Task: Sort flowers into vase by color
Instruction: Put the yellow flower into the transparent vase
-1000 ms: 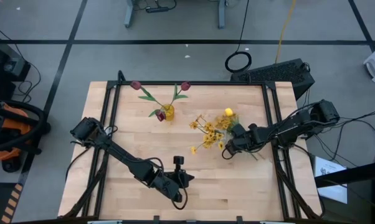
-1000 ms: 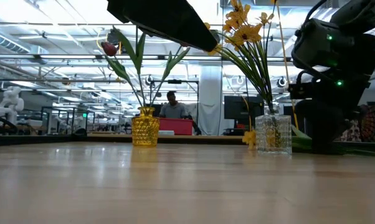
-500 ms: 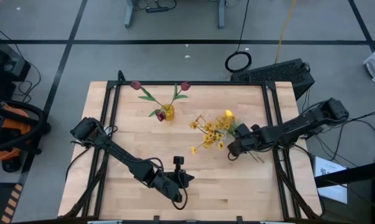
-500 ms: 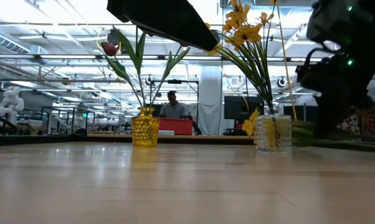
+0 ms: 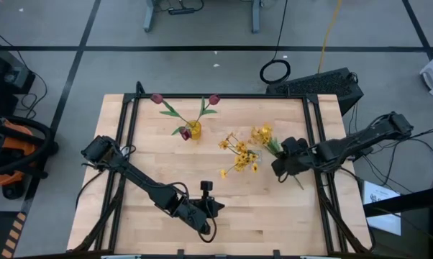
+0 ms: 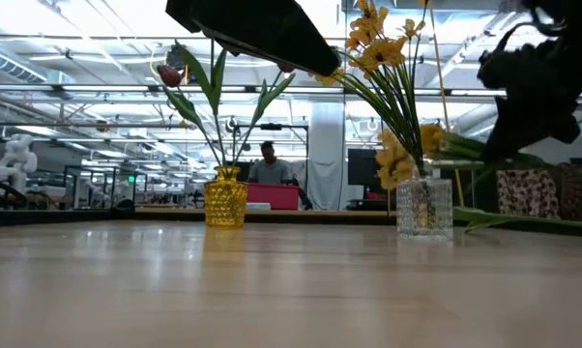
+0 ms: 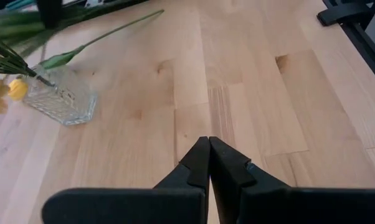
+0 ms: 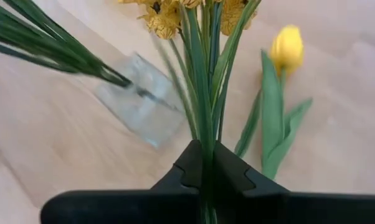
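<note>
High view: right gripper point(image 5: 282, 165) clamped on the stems of a yellow blossom spray point(image 5: 262, 135), just beside the clear glass vase point(image 5: 251, 155) holding other yellow sprays; a yellow tulip point(image 8: 287, 48) lies beyond its fingers. Left gripper point(image 5: 208, 234), fingers together, rests well apart, far from the yellow vase point(image 5: 194, 130) of red tulips point(image 5: 157, 98)

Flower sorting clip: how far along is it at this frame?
Done: three dark-red tulips stand in the yellow vase, and yellow sprays fill the clear vase. In hand: the right gripper is shut on a spray of small yellow blossoms beside the clear vase. Left: that spray, plus the yellow tulip lying on the table. The left gripper waits shut near the front edge.
</note>
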Action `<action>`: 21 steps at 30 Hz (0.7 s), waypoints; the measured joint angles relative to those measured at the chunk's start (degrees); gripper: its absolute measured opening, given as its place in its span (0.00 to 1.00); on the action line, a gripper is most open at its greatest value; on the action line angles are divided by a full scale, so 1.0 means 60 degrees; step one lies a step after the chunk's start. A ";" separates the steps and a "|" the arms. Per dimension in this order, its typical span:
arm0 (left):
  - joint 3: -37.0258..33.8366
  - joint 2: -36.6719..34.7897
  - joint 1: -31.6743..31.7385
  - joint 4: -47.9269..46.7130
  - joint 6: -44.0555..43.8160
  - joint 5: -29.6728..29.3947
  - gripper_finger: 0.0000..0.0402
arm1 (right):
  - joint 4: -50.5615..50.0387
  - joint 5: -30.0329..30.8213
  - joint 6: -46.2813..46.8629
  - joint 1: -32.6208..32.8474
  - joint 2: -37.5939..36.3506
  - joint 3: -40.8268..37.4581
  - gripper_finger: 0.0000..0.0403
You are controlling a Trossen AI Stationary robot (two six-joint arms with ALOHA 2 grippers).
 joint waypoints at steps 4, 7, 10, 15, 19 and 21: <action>0.0000 0.0000 0.0000 0.0004 -0.0006 0.0007 0.03 | 0.0112 0.0561 -0.0293 0.0309 -0.0629 0.0000 0.01; 0.0000 0.0000 0.0000 0.0014 -0.0018 0.0015 0.03 | 0.0232 0.0964 -0.0591 0.0537 -0.1115 0.0009 0.01; 0.0000 0.0000 0.0000 0.0054 -0.0022 0.0043 0.03 | 0.0353 0.1380 -0.0979 0.0700 -0.1584 0.0116 0.01; 0.0000 0.0000 0.0000 0.0262 -0.0018 0.0050 0.03 | 0.1131 0.2041 -0.2174 0.1016 -0.2151 0.0427 0.02; 0.0000 0.0000 0.0000 0.0260 -0.0015 0.0050 0.03 | 0.2042 0.2515 -0.3481 0.1265 -0.2387 0.0804 0.02; 0.0000 0.0000 0.0000 0.0309 -0.0011 0.0050 0.03 | 0.2815 0.2636 -0.4188 0.1405 -0.2450 0.0885 0.02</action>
